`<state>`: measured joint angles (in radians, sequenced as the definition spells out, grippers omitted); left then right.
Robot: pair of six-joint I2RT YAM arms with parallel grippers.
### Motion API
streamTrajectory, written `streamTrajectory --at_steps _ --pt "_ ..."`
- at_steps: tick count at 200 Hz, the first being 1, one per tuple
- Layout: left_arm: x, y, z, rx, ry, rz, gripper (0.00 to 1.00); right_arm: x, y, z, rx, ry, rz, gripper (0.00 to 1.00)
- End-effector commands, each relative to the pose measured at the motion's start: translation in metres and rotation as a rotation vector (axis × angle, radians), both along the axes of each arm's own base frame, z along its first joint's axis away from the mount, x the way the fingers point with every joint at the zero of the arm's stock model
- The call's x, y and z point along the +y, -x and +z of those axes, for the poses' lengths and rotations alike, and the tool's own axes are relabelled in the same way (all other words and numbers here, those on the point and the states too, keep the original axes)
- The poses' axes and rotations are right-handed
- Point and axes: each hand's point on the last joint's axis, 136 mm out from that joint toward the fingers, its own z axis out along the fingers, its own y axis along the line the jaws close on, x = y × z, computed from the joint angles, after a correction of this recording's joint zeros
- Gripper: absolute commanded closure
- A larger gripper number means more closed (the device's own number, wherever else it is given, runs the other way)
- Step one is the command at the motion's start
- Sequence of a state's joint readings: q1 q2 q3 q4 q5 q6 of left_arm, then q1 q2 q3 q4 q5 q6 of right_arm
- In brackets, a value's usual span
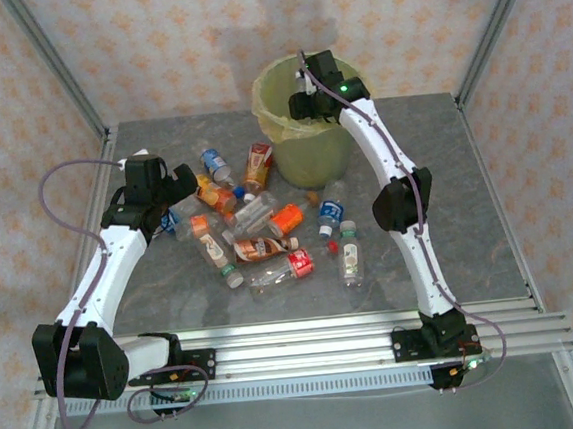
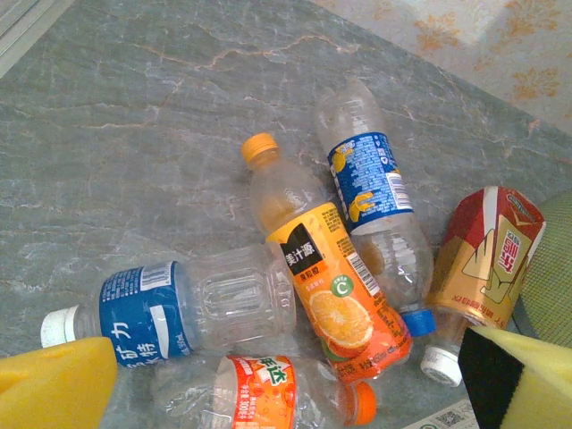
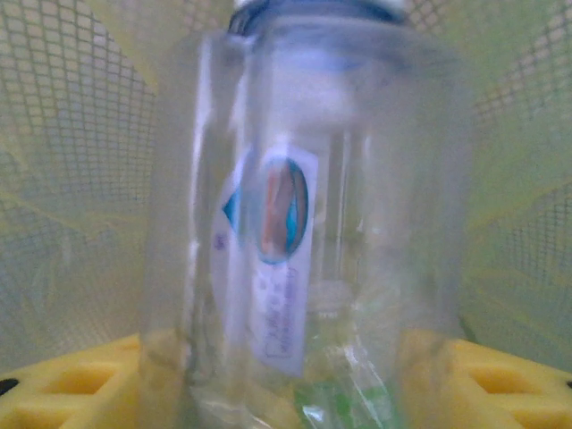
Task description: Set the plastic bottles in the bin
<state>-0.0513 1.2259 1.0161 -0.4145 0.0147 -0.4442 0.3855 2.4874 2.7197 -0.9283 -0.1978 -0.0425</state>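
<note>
Arm bases [image 1: 433, 340] bolted along the near edge of the table [image 1: 468, 219]. Beyond them, toward the middle, count roughly a dozen bottles [image 1: 259, 249] lying on their sides in a loose cluster, all outside the bin [image 1: 291, 149].

Left gripper [image 2: 286, 357]: jaws spread wide, empty, poised over the left part of the cluster, above an orange-label bottle [image 2: 335, 286] and a blue-label bottle [image 2: 147, 313].

Far edge, centre: bin, upright, liner fitted.

Right gripper [image 3: 286, 371]: down in the bin mouth, with one clear bottle [image 3: 304, 223] between the yellow pads [image 3: 63, 384]. Gripping or letting go: cannot tell, view blurred. Bin contents below not legible.

Judged progress: early. One bottle at the point of delivery. Treat the whole cluster on the table as outstanding.
</note>
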Motion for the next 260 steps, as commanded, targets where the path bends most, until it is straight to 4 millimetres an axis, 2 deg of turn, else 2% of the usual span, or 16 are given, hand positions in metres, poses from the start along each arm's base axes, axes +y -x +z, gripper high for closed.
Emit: streamTrajectory --at_steps 1,44,64,95,136,171,219,260 --pt "0.007 0.004 0.011 -0.009 -0.036 0.012 0.0 -0.004 -0.001 -0.001 -0.004 0.026 -0.015 0.32" --pt "0.007 0.005 0.014 -0.013 -0.04 0.014 0.0 -0.007 -0.002 0.023 -0.052 0.008 -0.03 0.22" --pt "0.007 0.006 0.015 -0.016 -0.04 0.015 0.0 -0.009 -0.001 0.041 -0.089 0.0 -0.04 0.16" --pt "0.007 0.006 0.018 -0.024 -0.04 0.014 0.0 -0.013 0.004 0.075 -0.156 -0.013 -0.052 0.11" --pt "0.008 0.009 0.022 -0.036 -0.042 0.019 0.0 -0.019 0.023 0.131 -0.255 -0.021 -0.079 0.0" --pt "0.01 0.012 0.027 -0.05 -0.044 0.025 0.0 -0.036 0.047 0.166 -0.296 0.012 -0.137 0.01" --pt "0.01 0.015 0.032 -0.063 -0.042 0.024 0.0 -0.068 0.09 0.181 -0.238 0.049 -0.254 0.01" --pt "0.01 0.017 0.035 -0.079 -0.038 0.03 0.0 -0.086 0.138 0.174 -0.214 0.059 -0.307 0.01"
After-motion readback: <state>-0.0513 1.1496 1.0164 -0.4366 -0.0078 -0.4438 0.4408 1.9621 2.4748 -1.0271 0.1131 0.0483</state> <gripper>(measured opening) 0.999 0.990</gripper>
